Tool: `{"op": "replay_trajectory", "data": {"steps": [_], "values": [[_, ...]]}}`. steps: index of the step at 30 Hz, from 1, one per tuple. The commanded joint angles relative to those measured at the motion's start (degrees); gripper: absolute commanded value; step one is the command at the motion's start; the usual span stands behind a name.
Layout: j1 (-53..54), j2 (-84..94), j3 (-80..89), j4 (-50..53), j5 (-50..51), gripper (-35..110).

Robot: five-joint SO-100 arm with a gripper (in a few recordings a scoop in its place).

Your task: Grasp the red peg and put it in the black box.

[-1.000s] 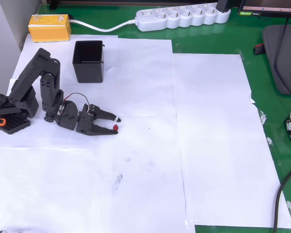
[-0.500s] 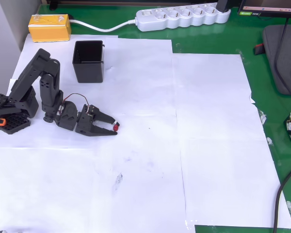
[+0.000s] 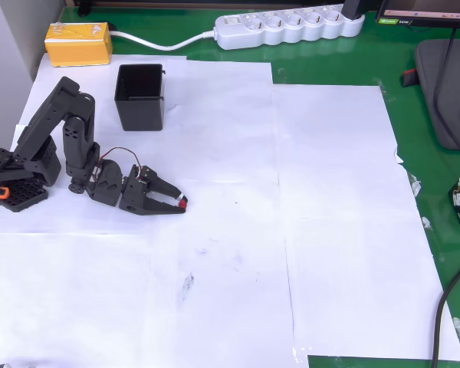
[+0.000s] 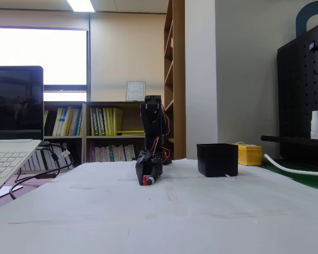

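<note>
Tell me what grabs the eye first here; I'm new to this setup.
The black robot arm at the left of the overhead view, its fingers closed around a tiny dark red stubby peg on the white paper. Behind it stands a small square black plastic box, with a yellow rectangular box beyond.

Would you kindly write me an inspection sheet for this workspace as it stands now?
Surface: white paper sheets over a green mat.
Job's things: tiny dark red peg between the end effector's fingertips; small square black plastic box upright, apart from it.
Clutter: yellow rectangular box; white power strip.
Grippers: black end effector low over the paper, shut on the peg.
Cables: white lead; black cable.
Surroundings: bookshelves, laptop, black pegboard.
</note>
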Motion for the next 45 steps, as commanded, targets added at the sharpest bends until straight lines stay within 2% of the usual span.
{"op": "replay_trajectory", "data": {"steps": [1,6,10,16,19,23,29,36,42,45], "values": [[0.62,-6.15,-0.09,-0.35,-0.62,0],[1.05,-24.26,-1.49,15.64,-0.26,0],[0.00,-39.99,-0.18,33.22,0.79,0],[-1.41,-57.66,12.13,78.49,0.18,0],[-2.64,-60.82,19.78,97.03,0.97,0],[-5.45,-61.35,34.63,125.51,5.27,0],[-12.92,-51.24,62.23,158.99,16.61,0],[-24.17,-44.12,82.97,177.63,29.36,0],[-33.40,-38.06,91.67,186.24,36.83,0],[-37.27,-35.95,91.76,186.68,40.96,0]]}}
